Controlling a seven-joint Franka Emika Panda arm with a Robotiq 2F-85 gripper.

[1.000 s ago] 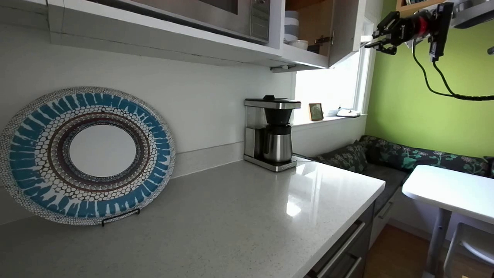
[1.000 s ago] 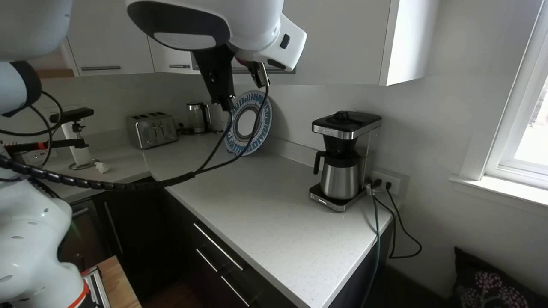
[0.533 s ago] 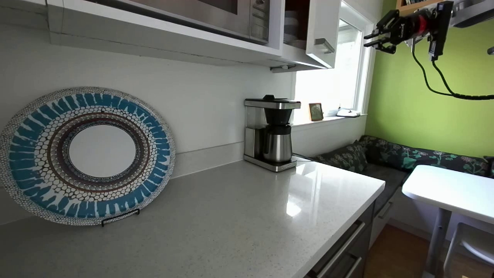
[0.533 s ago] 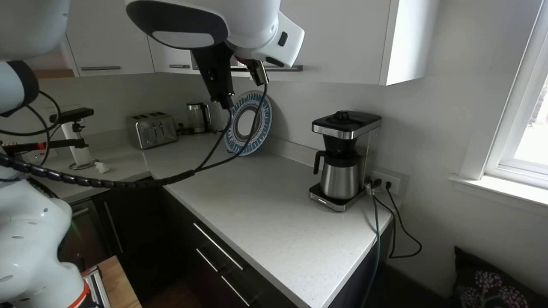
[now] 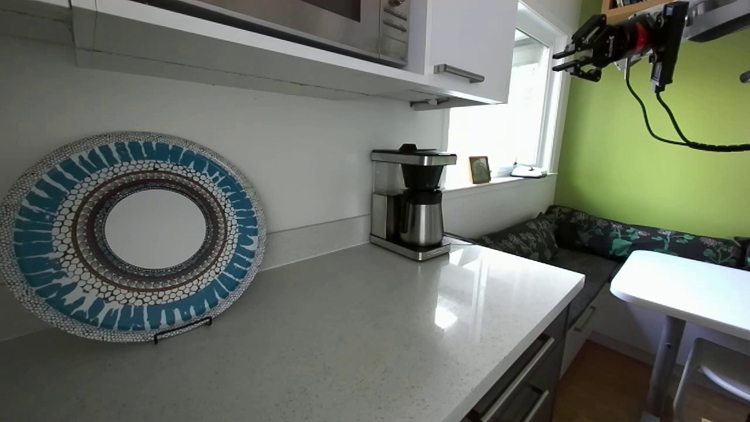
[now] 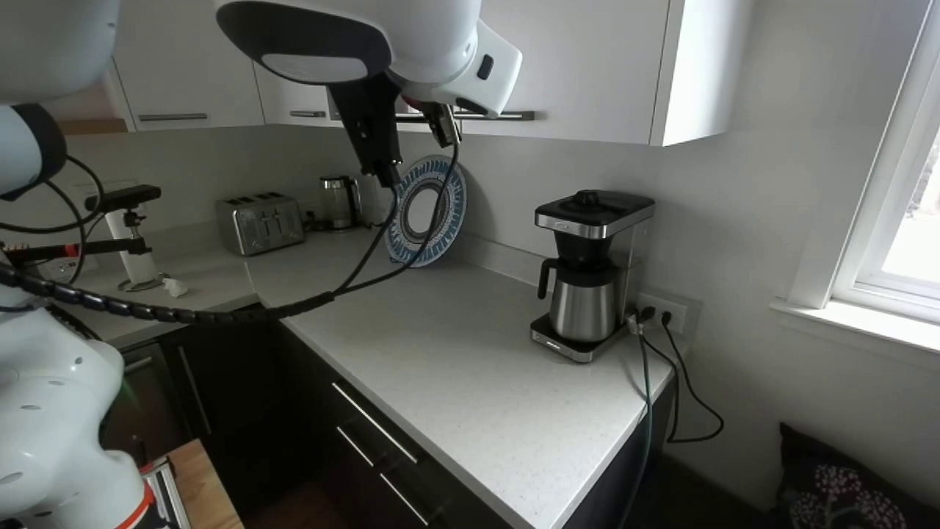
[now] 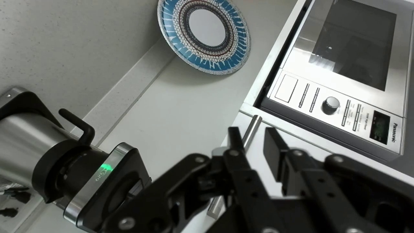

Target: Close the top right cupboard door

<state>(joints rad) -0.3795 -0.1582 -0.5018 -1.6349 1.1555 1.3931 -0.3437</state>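
The top right cupboard door [image 5: 469, 41] is a flat white panel with a metal bar handle [image 5: 459, 73] along its bottom. It lies flush with the cabinet front, and the cabinet interior is hidden. In an exterior view the door [image 6: 587, 66] is partly behind my arm. In the wrist view the door [image 7: 256, 161] and its handle [image 7: 253, 127] are beyond my fingers. My gripper [image 5: 559, 60] is open and empty, to the right of the door and apart from it. In the wrist view the gripper [image 7: 252, 131] has a gap between its fingers.
A microwave [image 7: 352, 64] sits left of the door. Below, a coffee maker [image 5: 413, 202] and a round decorated plate [image 5: 155, 230] stand on the counter [image 5: 328, 316]. A window [image 5: 498, 138] and a white table [image 5: 685, 287] are to the right. A cable [image 6: 176, 316] hangs from my arm.
The door has swung from wide open, with my fingertips near its edge, through half open, to flush with the cabinet. My gripper has stayed still.
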